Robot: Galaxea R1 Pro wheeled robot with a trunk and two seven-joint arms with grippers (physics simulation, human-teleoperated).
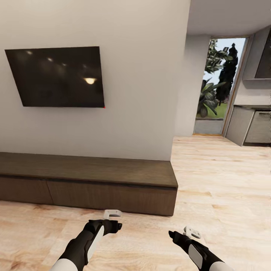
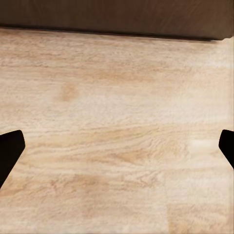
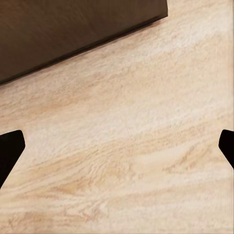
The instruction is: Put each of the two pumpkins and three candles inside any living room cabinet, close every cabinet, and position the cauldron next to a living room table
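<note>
A pale wood floor (image 1: 210,180) is stretching before the long, low dark brown wooden cabinet (image 1: 94,184), its fronts sitting flush. Both end effectors, left (image 1: 113,214) and right (image 1: 191,232), are hanging spread and empty, so most work is likely remaining.

The cabinet (image 1: 94,180) is dark brown wood, the floor (image 1: 222,180) pale streaky wood grain, the wall (image 1: 139,75) off-white, the television (image 1: 56,77) glossy black — arms (image 1: 84,242) black and white.
</note>
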